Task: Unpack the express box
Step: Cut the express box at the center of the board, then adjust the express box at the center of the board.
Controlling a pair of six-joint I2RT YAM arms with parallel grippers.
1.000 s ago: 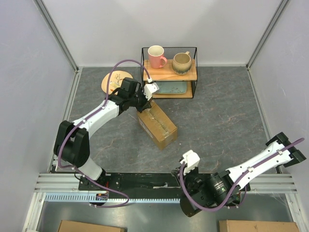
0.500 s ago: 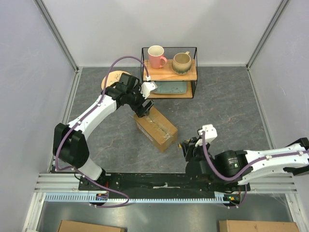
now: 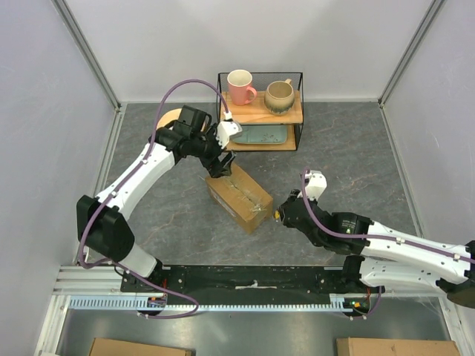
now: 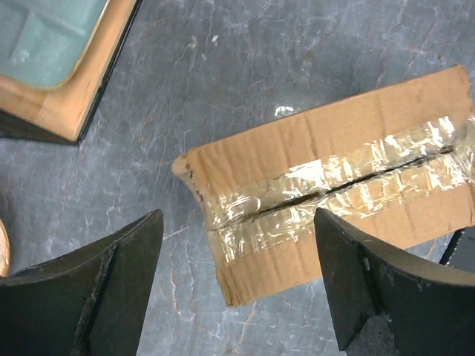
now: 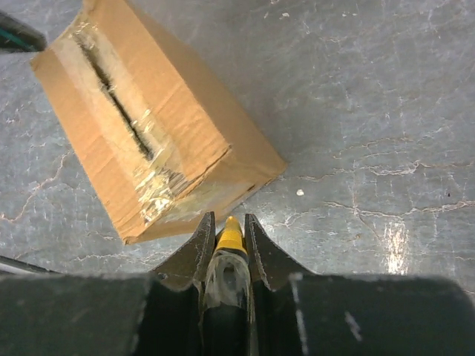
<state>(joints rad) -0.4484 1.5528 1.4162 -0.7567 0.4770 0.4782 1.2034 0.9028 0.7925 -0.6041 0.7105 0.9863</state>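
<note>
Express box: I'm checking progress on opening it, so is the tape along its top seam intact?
No, the tape on the express box shows a dark split running along the seam.

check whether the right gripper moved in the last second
Yes. In the top view the right gripper, shut on a yellow-tipped tool, went from beside the base rail forward to the box.

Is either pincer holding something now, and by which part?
The right pincer is shut on a yellow-tipped tool, gripped near its tip. The left pincer is open, holding nothing.
</note>
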